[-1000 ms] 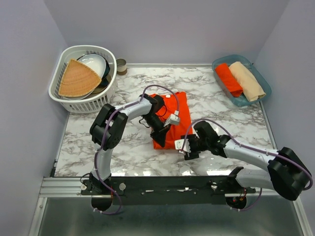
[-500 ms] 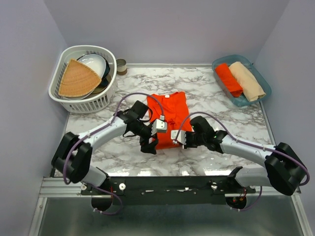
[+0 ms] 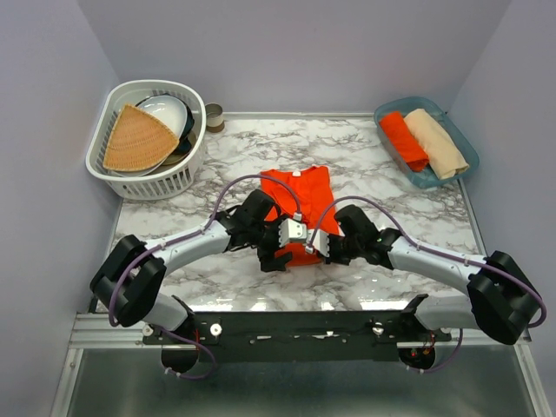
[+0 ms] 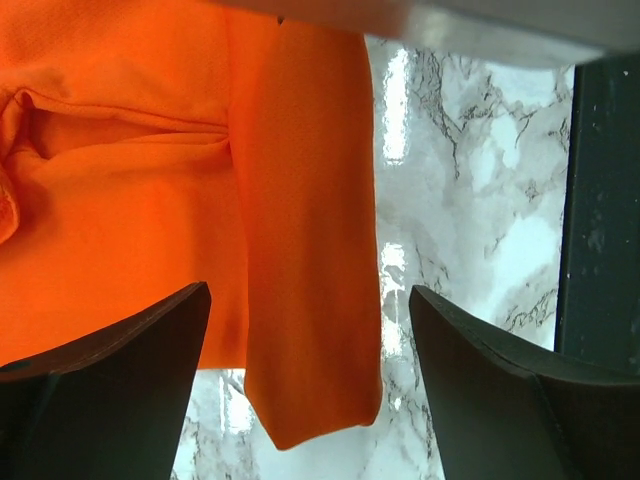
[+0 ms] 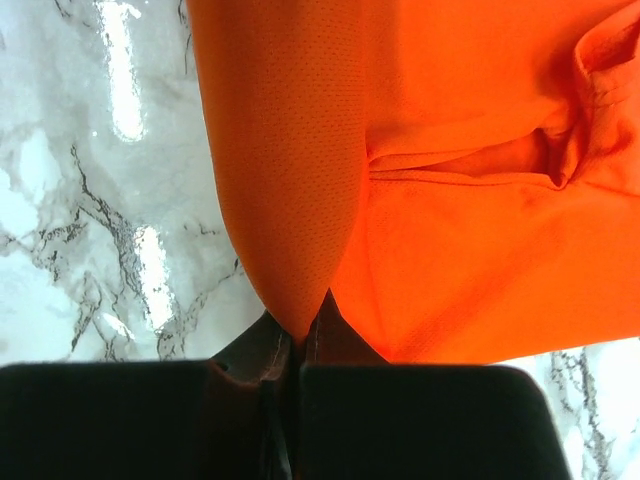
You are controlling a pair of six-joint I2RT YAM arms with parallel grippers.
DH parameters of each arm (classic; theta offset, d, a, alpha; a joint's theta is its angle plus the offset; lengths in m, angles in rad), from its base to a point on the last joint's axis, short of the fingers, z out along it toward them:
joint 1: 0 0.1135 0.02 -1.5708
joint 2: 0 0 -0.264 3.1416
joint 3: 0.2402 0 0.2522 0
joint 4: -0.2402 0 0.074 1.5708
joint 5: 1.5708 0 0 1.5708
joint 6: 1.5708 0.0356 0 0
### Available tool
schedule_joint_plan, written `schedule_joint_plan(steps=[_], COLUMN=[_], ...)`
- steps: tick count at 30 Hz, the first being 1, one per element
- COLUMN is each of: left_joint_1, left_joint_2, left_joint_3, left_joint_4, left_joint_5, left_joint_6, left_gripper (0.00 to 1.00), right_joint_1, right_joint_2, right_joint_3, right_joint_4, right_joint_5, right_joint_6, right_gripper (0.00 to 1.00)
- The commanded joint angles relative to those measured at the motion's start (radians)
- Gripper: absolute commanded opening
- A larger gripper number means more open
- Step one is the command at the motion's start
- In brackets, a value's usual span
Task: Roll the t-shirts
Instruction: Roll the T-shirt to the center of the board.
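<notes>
From above you see the orange t-shirt [image 3: 301,193] lying flat in the middle of the marble table [image 3: 391,200], with its near edge under both arms. The left gripper [image 3: 278,256] is at the near left corner of the cloth and the right gripper [image 3: 327,252] at the near right corner, the two close together. At the far left stands a white basket [image 3: 148,87] with a tan mat [image 3: 137,139] inside. At the far right a blue tray [image 3: 470,149] holds a rolled t-shirt [image 3: 404,141] beside a beige roll [image 3: 434,143]. In the left wrist view, your left pincer is released: its two dark fingers [image 4: 120,370] stand wide apart, and a folded strip of the t-shirt [image 4: 310,250] lies between them, touching neither one. In the right wrist view, your right pincer is clenched: the fingers [image 5: 400,420] are pressed together on a pointed corner of the t-shirt [image 5: 450,200], and the cloth spreads away from them over the marble.
</notes>
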Motion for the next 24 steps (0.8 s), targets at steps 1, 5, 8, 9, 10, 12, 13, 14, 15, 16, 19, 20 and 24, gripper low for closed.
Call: schedule_joint_plan(steps=[1, 5, 8, 9, 10, 12, 13, 14, 15, 16, 19, 20, 24], left_joint_1=[-0.010, -0.009, -0.009, -0.009, -0.009, 0.005, 0.016, 0.030, 0.063, 0.076, 0.111, 0.117, 0.140], left_joint_2=[0.056, 0.105, 0.136, 0.146, 0.172, 0.199, 0.221, 0.235, 0.246, 0.269, 0.318, 0.331, 0.380], left_joint_3=[0.045, 0.088, 0.119, 0.130, 0.156, 0.182, 0.202, 0.211, 0.219, 0.239, 0.286, 0.297, 0.340], left_joint_4=[-0.035, -0.119, -0.181, -0.199, -0.228, -0.313, -0.336, -0.357, -0.398, -0.417, -0.507, -0.529, -0.615], left_joint_5=[-0.035, 0.035, 0.080, 0.099, 0.112, 0.153, 0.176, 0.205, 0.224, 0.257, 0.294, 0.302, 0.316], left_joint_6=[0.008, 0.008, 0.005, 0.007, 0.022, 0.033, 0.034, 0.036, 0.038, 0.054, 0.096, 0.125, 0.153], left_gripper=[0.82, 0.49, 0.33, 0.31, 0.20, 0.10, 0.05, 0.00, 0.00, 0.00, 0.00, 0.00, 0.00], right_joint_1=[-0.001, -0.001, -0.004, -0.013, -0.023, -0.056, -0.069, -0.082, -0.108, -0.122, -0.167, -0.178, -0.225], right_joint_2=[-0.010, -0.003, 0.017, 0.025, 0.034, 0.069, 0.082, 0.100, 0.134, 0.154, 0.236, 0.258, 0.381], right_joint_3=[0.008, 0.008, 0.033, 0.042, 0.076, 0.108, 0.148, 0.165, 0.188, 0.205, 0.277, 0.324, 0.439], right_joint_4=[-0.018, -0.031, -0.080, -0.115, -0.145, -0.226, -0.258, -0.289, -0.356, -0.381, -0.493, -0.525, -0.718], right_joint_5=[-0.032, -0.036, -0.062, -0.080, -0.105, -0.180, -0.209, -0.269, -0.292, -0.311, -0.374, -0.401, -0.472], right_joint_6=[0.040, 0.040, 0.028, 0.028, 0.005, -0.007, -0.036, -0.055, -0.073, -0.099, -0.153, -0.164, -0.224], right_gripper=[0.03, 0.04, 0.04, 0.04, 0.04, 0.04, 0.04, 0.04, 0.04, 0.04, 0.04, 0.04, 0.03])
